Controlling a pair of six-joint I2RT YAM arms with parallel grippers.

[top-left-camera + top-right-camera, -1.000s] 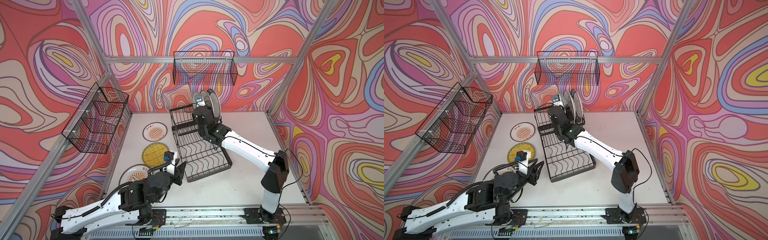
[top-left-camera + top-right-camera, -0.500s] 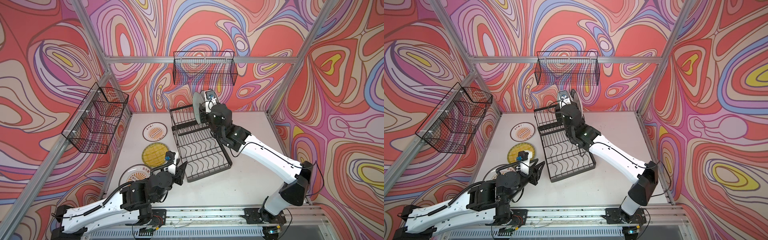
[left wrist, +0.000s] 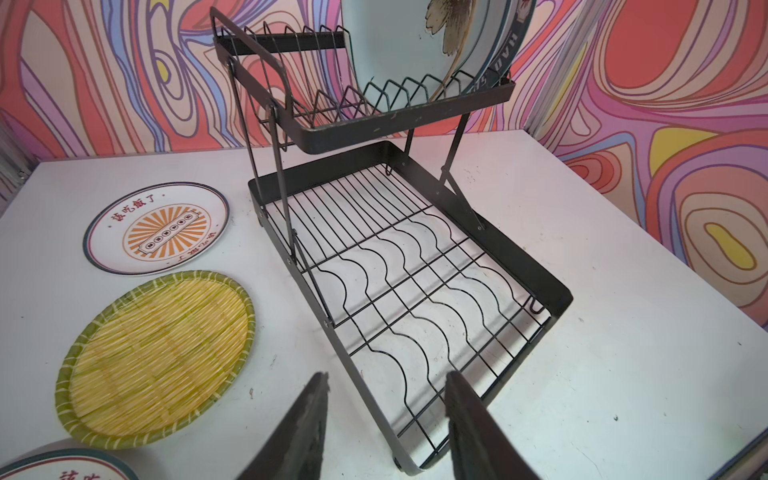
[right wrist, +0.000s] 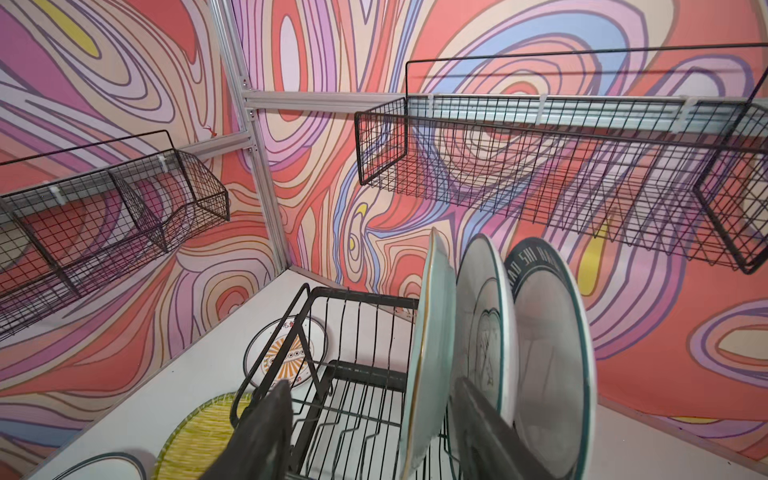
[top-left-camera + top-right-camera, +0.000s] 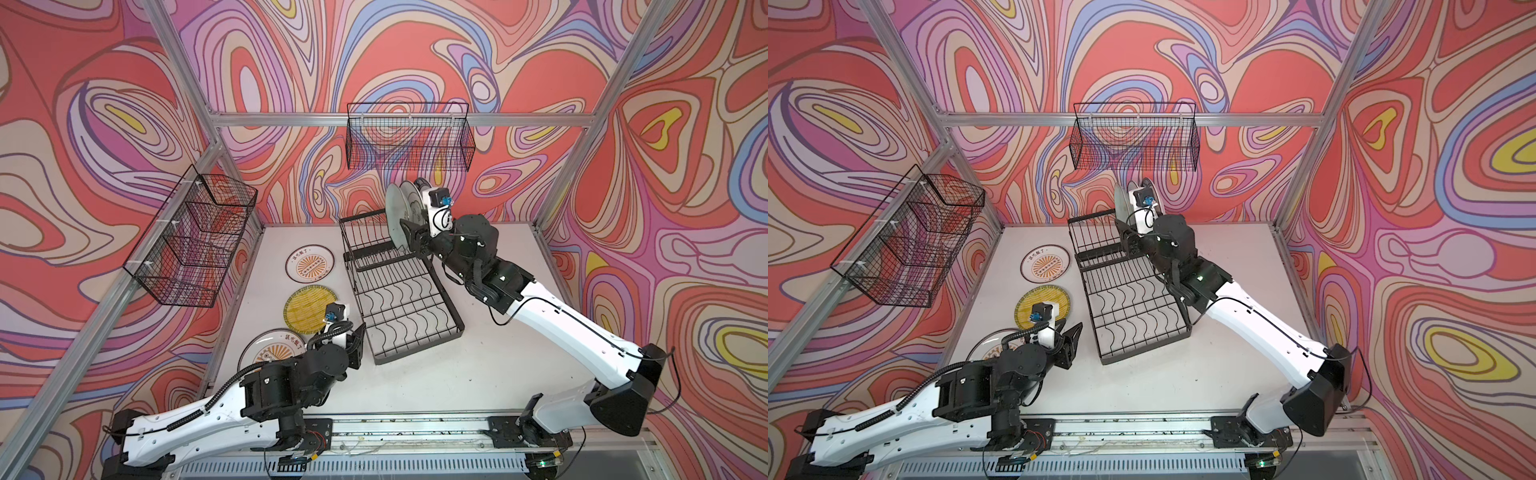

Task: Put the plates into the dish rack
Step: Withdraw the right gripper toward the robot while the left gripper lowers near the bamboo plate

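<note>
The dish rack [image 5: 417,347] has its raised tier at the twelve o'clock end in both top views. The tier already carries three plates on edge: the pale green plate [image 4: 428,332], the cloud plate [image 4: 484,316] and the lettered plate [image 4: 548,340]. The task therefore looks half done.

Three plates lie flat on the table [image 5: 478,365] at the rack's nine o'clock side: the far sunburst plate [image 5: 309,265], the yellow woven plate [image 5: 307,309] and the near sunburst plate [image 5: 270,351].

The right gripper [image 4: 372,382] has its jaws apart around the green plate's rim and grips nothing. The left gripper [image 3: 386,374], at seven o'clock of the rack, is parted and empty.
</note>
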